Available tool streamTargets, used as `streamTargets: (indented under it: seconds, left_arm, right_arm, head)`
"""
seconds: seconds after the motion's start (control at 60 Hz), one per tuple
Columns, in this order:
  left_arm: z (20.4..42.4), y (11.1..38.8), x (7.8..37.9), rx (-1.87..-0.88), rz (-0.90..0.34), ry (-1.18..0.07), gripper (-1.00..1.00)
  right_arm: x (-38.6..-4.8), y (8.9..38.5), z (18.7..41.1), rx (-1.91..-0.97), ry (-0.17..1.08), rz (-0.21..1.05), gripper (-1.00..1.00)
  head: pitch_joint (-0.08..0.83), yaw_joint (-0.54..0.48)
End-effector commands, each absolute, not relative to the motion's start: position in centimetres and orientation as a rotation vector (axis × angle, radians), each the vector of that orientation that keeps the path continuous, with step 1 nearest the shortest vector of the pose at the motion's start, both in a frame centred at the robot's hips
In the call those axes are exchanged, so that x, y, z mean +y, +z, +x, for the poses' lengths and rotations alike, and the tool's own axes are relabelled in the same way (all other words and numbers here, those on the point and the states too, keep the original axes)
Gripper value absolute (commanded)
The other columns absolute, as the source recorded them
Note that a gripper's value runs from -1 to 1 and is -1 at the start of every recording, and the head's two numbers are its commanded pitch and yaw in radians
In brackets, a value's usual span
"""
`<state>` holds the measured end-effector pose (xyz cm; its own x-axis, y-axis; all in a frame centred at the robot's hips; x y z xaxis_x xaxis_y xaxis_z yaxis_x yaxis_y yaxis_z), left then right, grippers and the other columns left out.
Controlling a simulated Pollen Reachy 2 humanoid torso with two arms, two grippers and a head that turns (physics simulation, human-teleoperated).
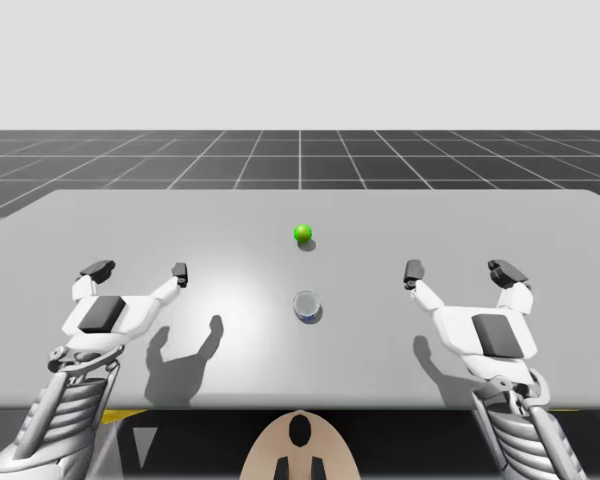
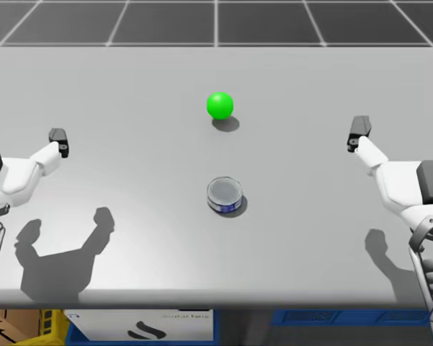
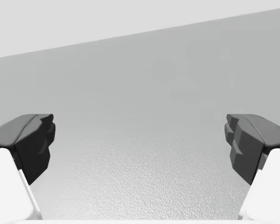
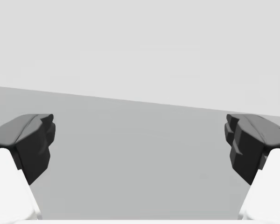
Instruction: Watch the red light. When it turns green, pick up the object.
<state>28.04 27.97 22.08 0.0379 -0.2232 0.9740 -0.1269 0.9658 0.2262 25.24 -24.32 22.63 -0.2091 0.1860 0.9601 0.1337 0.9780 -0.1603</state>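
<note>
Wide matte grey table [image 1: 130, 215] lying flat across my screens. Past the table's far edge, a dark floor with a pale grid [image 1: 300, 160] runs off to the horizon. Below the table's near edge I can see a brown cardboard box with a black arrow [image 2: 7, 328], a white box [image 2: 141, 326] in blue plastic, and a blue bin rim [image 2: 332, 317].

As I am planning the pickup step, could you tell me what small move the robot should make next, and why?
Probably start moving the right gripper toward the small round metal tin with a blue side. The ball-shaped light is green, the tin stands untouched on the grey table, and both the right and the left gripper are open, the right seeming slightly nearer.
</note>
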Motion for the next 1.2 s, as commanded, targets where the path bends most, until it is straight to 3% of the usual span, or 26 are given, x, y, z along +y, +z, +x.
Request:
streamTargets:
  seconds: [0.017, 0.217, 0.367, 0.433, 0.6, 0.917, 1.2]
  left_arm:
    - [28.1, 22.1, 27.9, -1.536, 0.282, -0.08, -1.0]
    - [28.1, 22.0, 27.9, -1.531, 0.285, -0.08, -1.0]
    - [28.1, 21.9, 27.9, -1.524, 0.287, -0.072, -1.0]
    - [28.1, 21.9, 27.9, -1.521, 0.289, -0.067, -1.0]
    - [28.2, 21.8, 28.0, -1.517, 0.292, -0.065, -1.0]
    - [28.3, 21.7, 28.1, -1.512, 0.303, -0.069, -1.0]
    - [28.4, 21.6, 28.1, -1.51, 0.311, -0.071, -1.0]
  right_arm:
    - [-24.1, 22.5, 25.2, -1.783, 0.044, -0.225, -1.0]
    - [-23.6, 22.2, 25.2, -1.754, 0.09, -0.156, -1.0]
    - [-21.8, 21.8, 24.8, -1.671, 0.15, 0.119, -1.0]
    - [-20.4, 21.4, 24.2, -1.575, 0.218, 0.251, -1.0]
    - [-18.4, 20.8, 23.5, -1.439, 0.354, 0.416, -1.0]
    - [-14.3, 17.2, 26.0, -1.326, 0.514, 0.478, -1.0]
    - [-10.1, 15.2, 28.5, -1.295, 0.621, 0.48, -1.0]
  head:
    - [0.672, -0.01]
    - [0.681, -0.03]
    - [0.682, -0.03]
    - [0.684, -0.04]
    - [0.692, -0.03]
    - [0.695, -0.03]
    - [0.699, -0.03]
